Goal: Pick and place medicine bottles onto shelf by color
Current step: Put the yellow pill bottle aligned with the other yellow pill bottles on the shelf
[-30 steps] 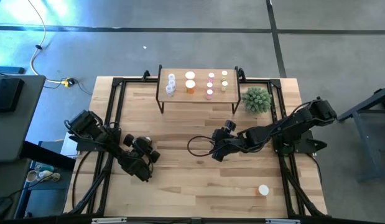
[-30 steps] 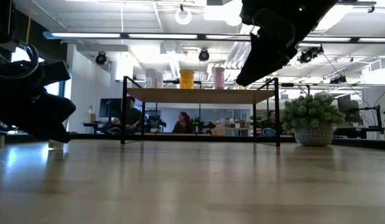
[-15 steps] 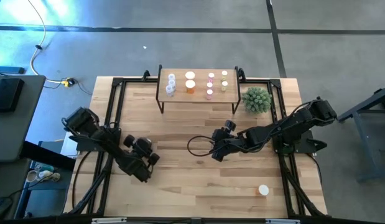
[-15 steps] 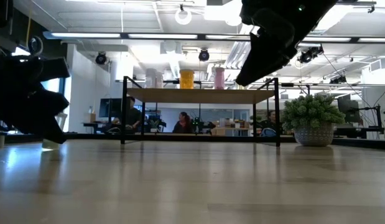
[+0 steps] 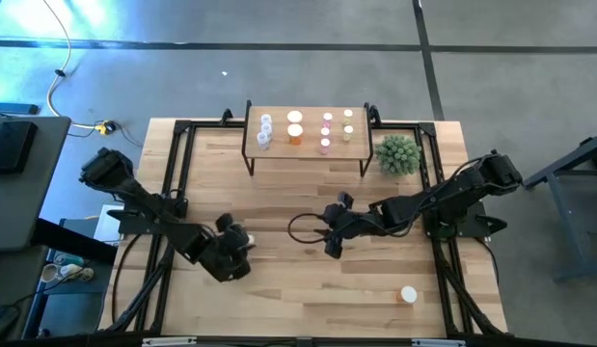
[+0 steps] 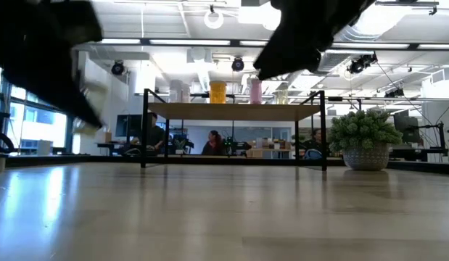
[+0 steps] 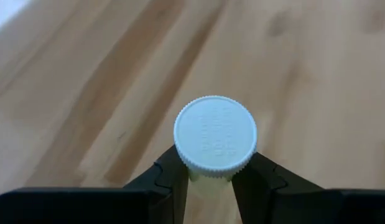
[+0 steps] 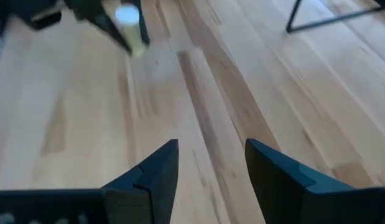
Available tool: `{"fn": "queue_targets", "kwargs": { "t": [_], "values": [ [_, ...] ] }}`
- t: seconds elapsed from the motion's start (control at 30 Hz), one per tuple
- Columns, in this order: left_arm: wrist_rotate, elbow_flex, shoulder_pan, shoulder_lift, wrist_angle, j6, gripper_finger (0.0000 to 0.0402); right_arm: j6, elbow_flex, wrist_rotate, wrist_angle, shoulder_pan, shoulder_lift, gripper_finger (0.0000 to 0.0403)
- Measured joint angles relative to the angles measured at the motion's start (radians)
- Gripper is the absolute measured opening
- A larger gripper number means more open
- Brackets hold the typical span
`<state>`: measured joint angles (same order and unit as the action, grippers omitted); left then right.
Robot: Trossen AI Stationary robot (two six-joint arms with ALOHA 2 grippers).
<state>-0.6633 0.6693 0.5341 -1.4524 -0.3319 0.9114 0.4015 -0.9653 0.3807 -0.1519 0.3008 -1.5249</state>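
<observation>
The left claw gripped a pale yellow-green medicine bottle just under its white cap, with the cap facing the wrist camera and the long axis running away along the fingers. In the high view the left claw sat lower left of centre over the table, its arm reaching in from the frame's left edge. The right claw hovered near the centre, its arm stretched low from the right, with the fingers apart and holding nothing. The shelf at upper centre carried ten upright bottles: three clear, two orange, three pink and two yellow-green by my count, though the small ones were hard to separate. One more bottle stood at the lower right of the table. A green plant stood right of the shelf.
</observation>
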Motion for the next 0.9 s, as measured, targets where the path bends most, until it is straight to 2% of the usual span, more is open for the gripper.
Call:
{"fn": "queue_targets", "kwargs": {
  "t": [0.2,0.37,0.47,0.6,0.9],
  "values": [
    [0.145,0.0,-0.075,0.022,0.229,-0.314,0.0092,-0.029,0.0,-0.04,0.083,-0.013,0.0,0.0177],
    [0.23,0.0,-0.144,0.013,0.341,-0.495,0.0092,-0.116,0.0,-0.055,0.16,-0.033,0.0,0.0177],
    [0.26,0.0,-0.19,0.013,0.379,-0.568,0.0092,-0.154,-0.005,-0.069,0.195,-0.052,0.0,0.0177],
    [0.275,0.0,-0.246,0.013,0.42,-0.65,0.0092,-0.191,-0.038,-0.138,0.198,-0.09,0.0,0.0179],
    [0.349,0.0,-0.359,0.013,0.502,-0.759,0.0092,-0.363,-0.164,-0.225,0.202,-0.164,0.0,0.0222]
  ]
}}
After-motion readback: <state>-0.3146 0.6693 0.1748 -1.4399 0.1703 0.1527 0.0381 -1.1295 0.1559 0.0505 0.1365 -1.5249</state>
